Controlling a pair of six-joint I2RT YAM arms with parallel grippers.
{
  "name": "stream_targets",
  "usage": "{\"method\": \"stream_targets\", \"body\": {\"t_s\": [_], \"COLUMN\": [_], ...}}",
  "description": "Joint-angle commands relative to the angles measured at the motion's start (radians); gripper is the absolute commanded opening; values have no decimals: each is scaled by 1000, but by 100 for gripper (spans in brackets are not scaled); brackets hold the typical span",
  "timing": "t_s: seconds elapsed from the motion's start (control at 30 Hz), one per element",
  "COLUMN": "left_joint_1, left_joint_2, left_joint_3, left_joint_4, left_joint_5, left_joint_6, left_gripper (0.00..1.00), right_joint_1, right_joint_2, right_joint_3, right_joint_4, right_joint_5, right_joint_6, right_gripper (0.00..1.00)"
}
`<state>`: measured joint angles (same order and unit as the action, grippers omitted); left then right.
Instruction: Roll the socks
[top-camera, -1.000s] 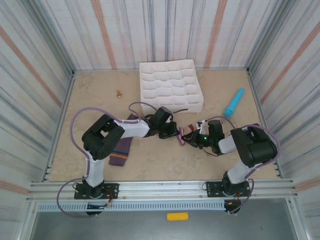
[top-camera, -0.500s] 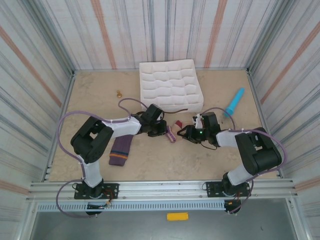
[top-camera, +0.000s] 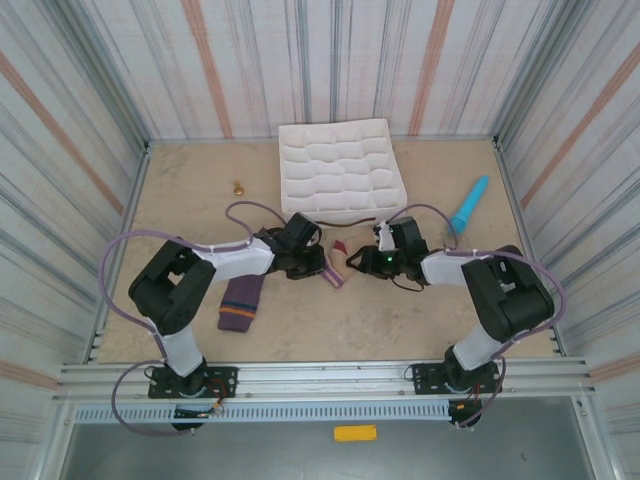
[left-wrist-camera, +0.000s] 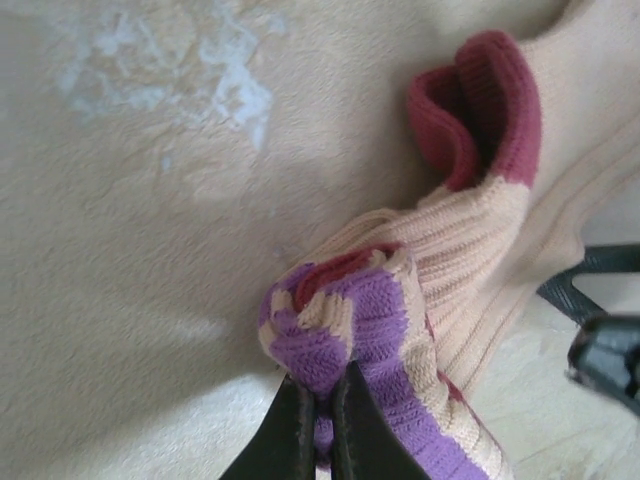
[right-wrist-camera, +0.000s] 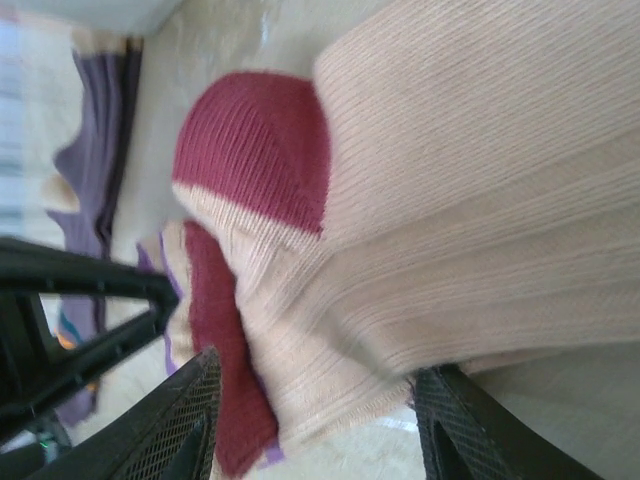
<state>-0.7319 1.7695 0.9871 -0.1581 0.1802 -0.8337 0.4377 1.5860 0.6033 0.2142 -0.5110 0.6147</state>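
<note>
We see the left arm has dragged the beige sock a little to the left on the desk. The left tool pinches its striped end. The right tool straddles it, but does not grip. The purple sock lies flat, so rolling has hardly begun.

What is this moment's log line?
left gripper: shut on beige sock | right gripper: open around it | purple sock: lying apart

Purple sock flat, left; beige sock crumpled centre, dark red end curled.
</note>
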Motion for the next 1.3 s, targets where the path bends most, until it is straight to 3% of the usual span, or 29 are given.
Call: {"method": "stream_targets", "body": {"t_s": [0.0, 0.27, 0.43, 0.57, 0.7, 1.13, 1.27], "left_joint_1": [5, 0, 0, 0, 2, 3, 3], "left_joint_2": [-29, -51, -59, -53, -45, -37, -32], "left_joint_3": [-17, -21, -15, -9, -7, -7, -11], "left_joint_4": [-107, -142, -156, -157, -148, -129, -119], "left_joint_5": [-42, -53, -42, -27, -8, 22, 32], "left_joint_6": [-25, -22, -24, -25, -27, -32, -38], "left_gripper": [0, 0, 0, 0, 0, 0, 0], "right_joint_1": [84, 370, 601, 704, 756, 765, 754], "right_joint_2": [-114, -326, -282, -200, -112, 63, 102], "right_joint_3": [-17, -73, -76, -83, -83, -65, -56], "right_joint_4": [-149, -211, -139, -23, 78, 262, 273], "right_joint_5": [190, 566, 868, 1005, 1095, 1169, 1163], "right_joint_6": [-129, -289, -426, -509, -570, -660, -652], "right_gripper": [56, 63, 62, 59, 58, 54, 46]}}
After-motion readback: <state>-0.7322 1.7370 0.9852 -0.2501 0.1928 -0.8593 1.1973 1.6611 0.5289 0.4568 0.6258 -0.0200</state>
